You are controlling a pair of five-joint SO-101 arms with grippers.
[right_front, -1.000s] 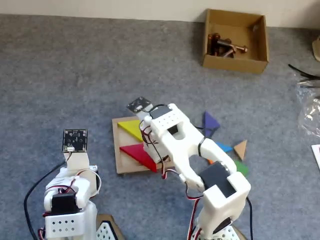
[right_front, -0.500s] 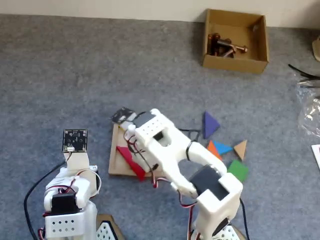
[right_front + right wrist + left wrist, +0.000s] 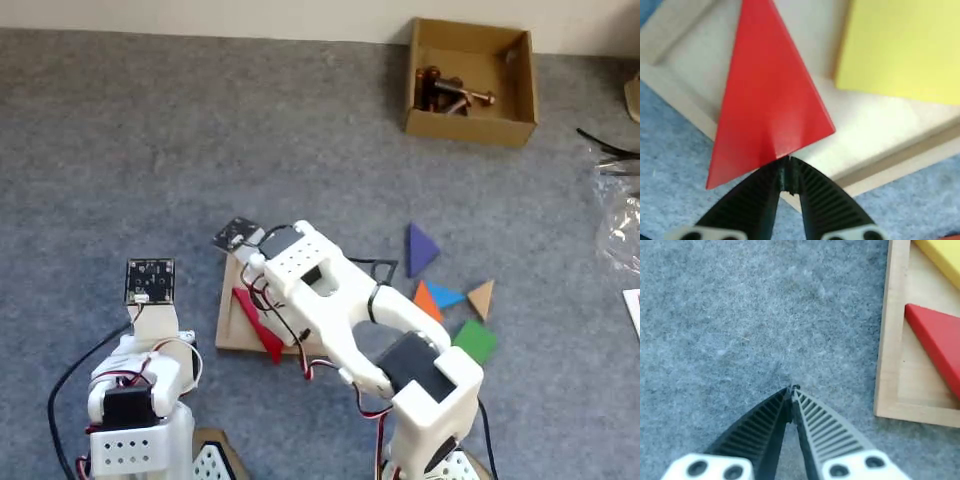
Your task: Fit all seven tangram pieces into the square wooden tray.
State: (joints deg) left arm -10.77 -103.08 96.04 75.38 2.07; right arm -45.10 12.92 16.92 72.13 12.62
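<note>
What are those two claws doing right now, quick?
Left gripper: closed, holding nothing, over the grey carpet.
Right gripper: closed, tips at the edge of the red triangle, not clamped on it.

the right arm covers most of the tray and part of the red triangle, and the yellow piece runs off the edge.

No legible text, label or number anywhere

Grey felt mat, cardboard box holding coppery metal parts, clear plastic bag
</note>
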